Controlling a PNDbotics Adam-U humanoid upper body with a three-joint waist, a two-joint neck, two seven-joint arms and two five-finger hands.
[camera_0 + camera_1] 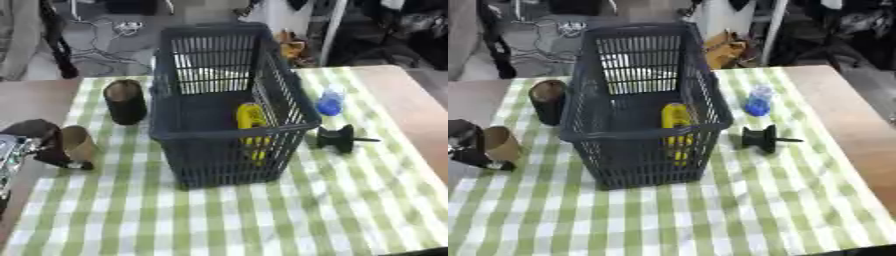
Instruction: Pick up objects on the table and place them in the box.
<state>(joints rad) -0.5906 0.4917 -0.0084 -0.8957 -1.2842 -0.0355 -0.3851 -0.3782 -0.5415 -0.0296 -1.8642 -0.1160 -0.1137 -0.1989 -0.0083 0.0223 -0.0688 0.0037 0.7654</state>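
My wooden table (398, 90) carries a green-checked cloth (262, 215) bearing a dark slatted plastic basket (229, 131), black cylinder (125, 101), blue bottle (330, 101) and black spool (337, 138).

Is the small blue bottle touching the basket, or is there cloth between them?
Apart. In the right eye view, a strip of checked cloth shows between the blue bottle and the basket wall.

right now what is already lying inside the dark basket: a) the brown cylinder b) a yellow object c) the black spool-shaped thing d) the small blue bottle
b, a yellow object lies on the floor of the basket; the blue bottle and the black spool-shaped thing stand on the cloth to its right, and the brown cylinder is at the left hand.
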